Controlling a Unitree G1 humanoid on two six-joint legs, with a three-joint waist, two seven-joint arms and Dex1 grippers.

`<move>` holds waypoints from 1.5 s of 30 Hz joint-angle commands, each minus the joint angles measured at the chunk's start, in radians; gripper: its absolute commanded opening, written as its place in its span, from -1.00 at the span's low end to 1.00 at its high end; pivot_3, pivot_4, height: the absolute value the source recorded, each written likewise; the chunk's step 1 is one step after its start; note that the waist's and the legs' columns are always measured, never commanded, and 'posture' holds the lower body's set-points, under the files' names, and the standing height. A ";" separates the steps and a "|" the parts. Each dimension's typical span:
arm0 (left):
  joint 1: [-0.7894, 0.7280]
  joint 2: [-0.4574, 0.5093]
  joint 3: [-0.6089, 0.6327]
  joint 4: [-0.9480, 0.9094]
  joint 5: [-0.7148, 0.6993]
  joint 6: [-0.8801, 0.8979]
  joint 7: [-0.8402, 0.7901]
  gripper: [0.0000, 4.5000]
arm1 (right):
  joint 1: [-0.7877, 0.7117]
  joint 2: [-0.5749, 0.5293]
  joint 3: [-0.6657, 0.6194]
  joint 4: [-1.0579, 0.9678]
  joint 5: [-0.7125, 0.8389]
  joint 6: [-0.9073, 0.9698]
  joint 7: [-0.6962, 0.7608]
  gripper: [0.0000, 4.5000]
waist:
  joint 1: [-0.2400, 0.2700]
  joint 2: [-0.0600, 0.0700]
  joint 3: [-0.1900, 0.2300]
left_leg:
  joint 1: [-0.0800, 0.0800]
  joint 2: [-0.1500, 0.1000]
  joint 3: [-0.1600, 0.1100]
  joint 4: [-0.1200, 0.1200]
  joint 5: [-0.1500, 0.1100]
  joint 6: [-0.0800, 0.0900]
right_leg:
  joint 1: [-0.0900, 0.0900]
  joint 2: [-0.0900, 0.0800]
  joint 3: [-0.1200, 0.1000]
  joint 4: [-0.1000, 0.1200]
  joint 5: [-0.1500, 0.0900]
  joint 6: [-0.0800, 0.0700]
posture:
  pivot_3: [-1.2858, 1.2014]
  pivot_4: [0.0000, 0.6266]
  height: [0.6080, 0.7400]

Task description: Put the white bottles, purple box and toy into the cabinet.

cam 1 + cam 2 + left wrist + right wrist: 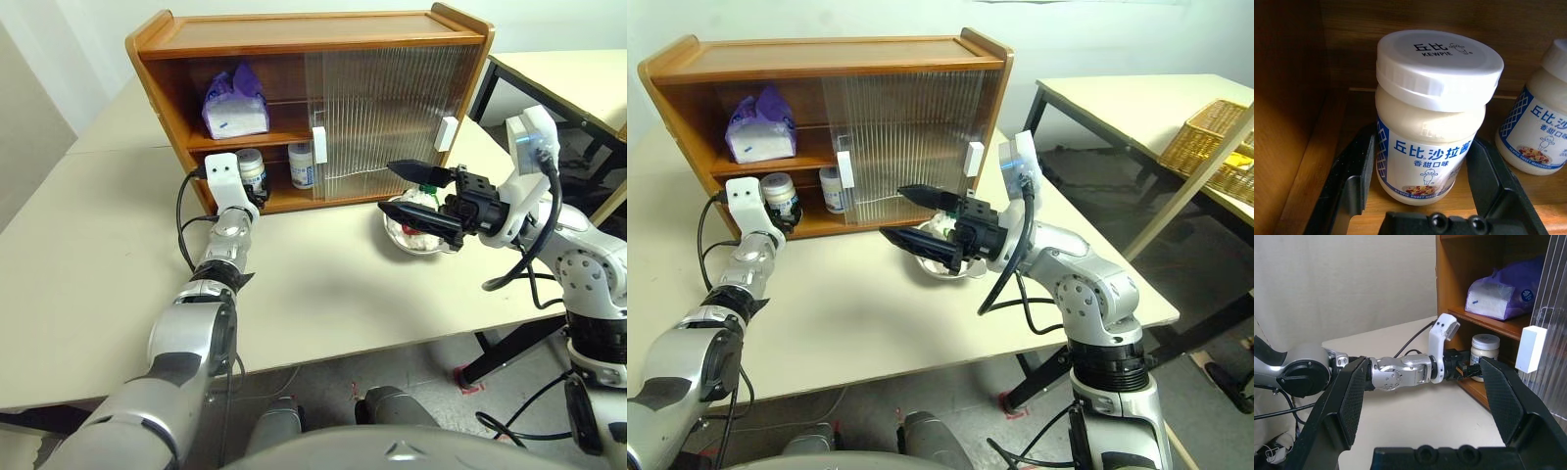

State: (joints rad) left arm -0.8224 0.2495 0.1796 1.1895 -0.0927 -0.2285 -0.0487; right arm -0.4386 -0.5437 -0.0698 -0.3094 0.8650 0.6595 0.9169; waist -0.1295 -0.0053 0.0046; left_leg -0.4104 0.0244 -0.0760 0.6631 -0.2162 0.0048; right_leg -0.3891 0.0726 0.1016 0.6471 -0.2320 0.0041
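White bottle (1432,112) stands upright on the cabinet's lower shelf (284,201), in the open left bay, near the cabinet's left wall. Left gripper (1422,171) reaches level into that bay, one black finger (1352,176) on each side of the jar. The fingers bracket the label low down; the wrist view shows them at or just off the plastic, contact cannot be told. Jar base looks seated on the shelf board.

Second white bottle (302,164) stands on the same shelf at 3 o'clock from the first, apart from it, close to the edge of the ribbed sliding door (382,117) and its white handle (318,150).

Purple box (235,103) lies on the upper shelf, directly at 12 o'clock above the gripped-around jar, in the open left half.

Cabinet (304,44) sits at the far side of the cream table (323,284). Both doors are slid to the right half; left half open on both shelves.

Toy (416,223), white plush in a shallow bowl (400,238), rests on the table in front of the closed doors, at 4 o'clock from the bottles. Right gripper (411,191) hangs above it, pointing toward the left arm, jaws spread wide, empty, lower finger just over the bowl.

Open tabletop lies between the two arms and along the near edge. A second table (1136,98) with a wicker basket (1210,132) stands well apart at 2 o'clock.
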 commanded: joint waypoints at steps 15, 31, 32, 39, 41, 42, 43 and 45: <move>0.022 -0.024 0.005 -0.020 0.014 -0.037 0.009 0.99 | -0.007 -0.011 -0.010 -0.013 0.016 0.015 -0.001 1.00 | -0.011 0.000 0.000 | 0.000 -0.001 0.000 0.000 0.000 0.000 | 0.000 0.000 0.000 0.000 0.000 0.000 | -0.11 -0.99 1.00; 0.240 -0.073 -0.030 -0.459 -0.013 0.094 -0.034 0.99 | -0.013 -0.002 0.001 0.000 0.012 0.016 0.015 1.00 | -0.008 0.000 0.000 | 0.000 -0.002 0.000 -0.001 0.000 0.000 | 0.000 0.000 0.000 -0.002 0.000 0.000 | -0.10 -0.98 1.00; 0.263 -0.077 -0.036 -0.509 -0.015 0.117 -0.043 0.99 | -0.014 -0.002 0.001 0.000 0.012 0.017 0.015 1.00 | -0.007 0.000 0.000 | 0.000 -0.002 0.000 -0.001 0.000 0.000 | 0.000 0.000 0.000 -0.002 0.000 0.000 | -0.10 -0.98 1.00; 0.399 -0.104 -0.151 -0.889 -0.032 0.321 -0.163 0.99 | -0.019 0.000 0.003 0.010 0.008 0.015 0.020 1.00 | 0.003 0.000 0.000 | -0.001 -0.002 0.000 -0.002 -0.001 -0.002 | 0.000 0.000 0.000 -0.004 0.000 0.000 | -0.09 -0.97 1.00; 0.404 -0.112 -0.177 -0.959 -0.044 0.373 -0.192 0.99 | -0.023 0.001 0.004 0.015 0.006 0.014 0.022 1.00 | 0.007 0.000 0.000 | -0.001 -0.002 0.000 -0.002 -0.002 -0.002 | 0.001 0.000 0.000 -0.004 0.000 0.000 | -0.09 -0.97 1.00; 0.401 -0.117 -0.192 -0.990 -0.049 0.397 -0.211 0.99 | -0.024 0.002 0.004 0.017 0.004 0.013 0.023 1.00 | 0.009 0.000 0.000 | -0.001 -0.002 0.000 -0.002 -0.002 -0.003 | 0.001 0.000 0.000 -0.004 0.000 0.000 | -0.09 -0.97 1.00; 0.399 -0.119 -0.201 -1.010 -0.052 0.415 -0.222 0.99 | -0.026 0.003 0.005 0.020 0.003 0.012 0.024 1.00 | 0.011 0.000 0.000 | -0.001 -0.002 0.000 -0.002 -0.002 -0.003 | 0.001 0.000 0.000 -0.004 0.000 0.000 | -0.09 -0.97 1.00; 0.391 -0.124 -0.219 -1.041 -0.061 0.446 -0.248 0.99 | -0.028 0.005 0.006 0.023 0.000 0.011 0.025 1.00 | 0.015 0.000 0.000 | -0.001 -0.002 0.000 -0.002 -0.002 -0.004 | 0.001 0.000 0.000 -0.004 0.000 0.000 | -0.09 -0.98 1.00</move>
State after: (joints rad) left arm -0.4269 0.1288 -0.0231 0.1688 -0.1480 0.1780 -0.2751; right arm -0.4551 -0.5378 -0.0664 -0.2953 0.8663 0.6683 0.9370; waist -0.1147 -0.0055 0.0047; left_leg -0.4107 0.0223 -0.0763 0.6613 -0.2187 0.0009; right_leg -0.3881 0.0721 0.1017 0.6429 -0.2324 0.0038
